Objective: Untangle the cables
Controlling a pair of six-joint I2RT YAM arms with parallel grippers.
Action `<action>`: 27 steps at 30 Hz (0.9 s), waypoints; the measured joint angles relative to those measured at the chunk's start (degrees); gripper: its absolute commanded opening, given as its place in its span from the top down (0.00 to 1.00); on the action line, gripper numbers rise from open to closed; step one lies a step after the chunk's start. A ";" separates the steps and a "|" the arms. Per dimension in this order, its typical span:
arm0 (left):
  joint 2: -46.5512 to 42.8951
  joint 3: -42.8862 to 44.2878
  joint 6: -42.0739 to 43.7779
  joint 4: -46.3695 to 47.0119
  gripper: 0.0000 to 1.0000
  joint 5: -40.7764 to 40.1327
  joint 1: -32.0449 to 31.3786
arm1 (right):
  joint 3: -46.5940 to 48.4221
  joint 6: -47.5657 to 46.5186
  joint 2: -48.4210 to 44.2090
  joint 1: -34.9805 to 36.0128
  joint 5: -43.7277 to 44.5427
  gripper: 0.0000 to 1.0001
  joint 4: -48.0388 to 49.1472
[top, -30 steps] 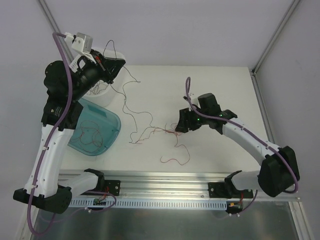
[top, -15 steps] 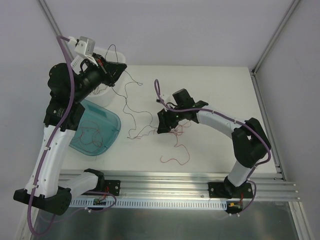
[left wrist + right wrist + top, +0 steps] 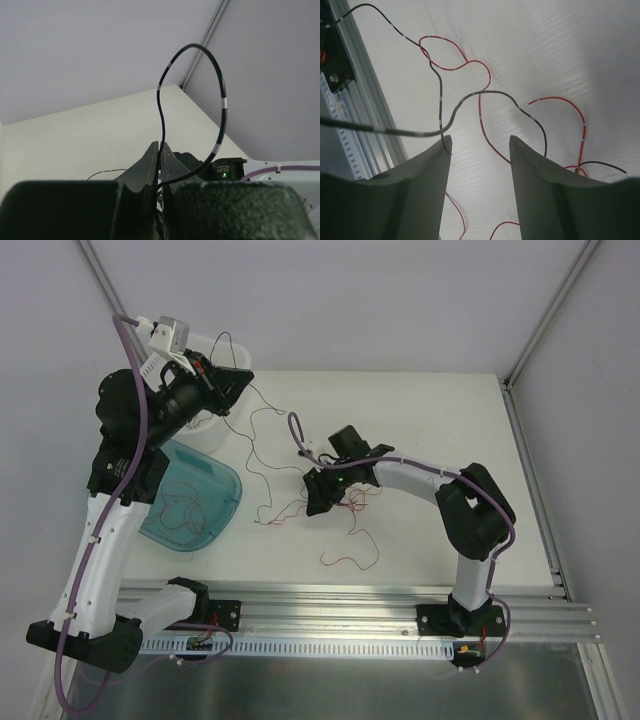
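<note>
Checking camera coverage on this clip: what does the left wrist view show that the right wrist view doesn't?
Left wrist only: the left tool shut on a dark cable that loops upward, enclosure walls behind. Right wrist only: the right tool open over red cables, beside the aluminium rail. Both: dark cable with pale bands, and the white table.

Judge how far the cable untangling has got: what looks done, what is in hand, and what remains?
Done: a few red strands lie in the teal tray. In hand: the left pincer is shut on a dark cable, held high; the right pincer hangs open over the tangle. Left: red and dark wires cross there, in the middle of the table, and one red strand trails toward the front.
</note>
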 measured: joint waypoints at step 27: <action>0.87 -10.10 8.09 -1.51 1.00 -20.06 3.41 | -5.81 -0.61 -36.09 -9.29 -7.48 0.99 -5.86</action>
